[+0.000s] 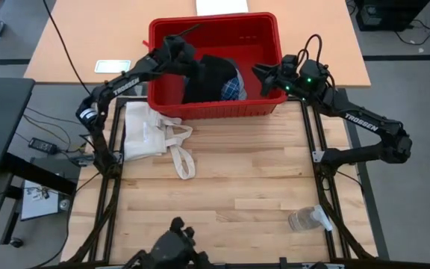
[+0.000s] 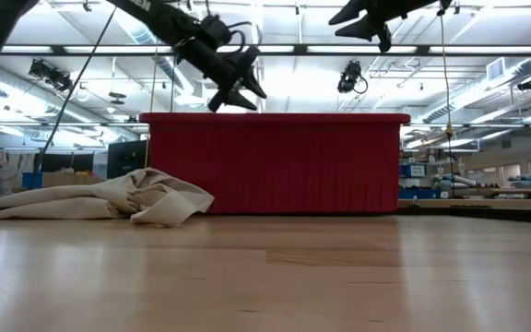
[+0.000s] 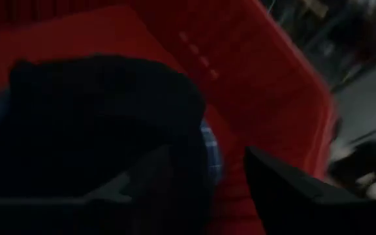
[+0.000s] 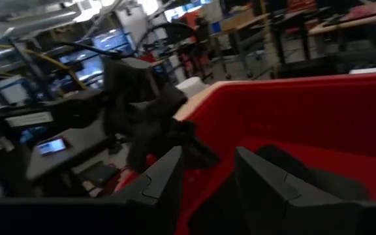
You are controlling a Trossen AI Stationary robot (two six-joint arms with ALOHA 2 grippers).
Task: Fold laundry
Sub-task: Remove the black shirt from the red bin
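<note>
Both dark two-finger grippers hover spread over the red plastic bin (image 1: 215, 104) at upper centre, left gripper (image 1: 179, 51) and right gripper (image 1: 267, 77); black garment (image 1: 209, 78) hides most of the blue-and-white plaid shirt (image 1: 232, 87)

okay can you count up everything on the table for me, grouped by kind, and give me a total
Red bins: 1
Garments inside the bin: 2, a black piece and a plaid shirt
Cream tote bags: 1
Clear plastic bottles: 1
Total: 5
</note>
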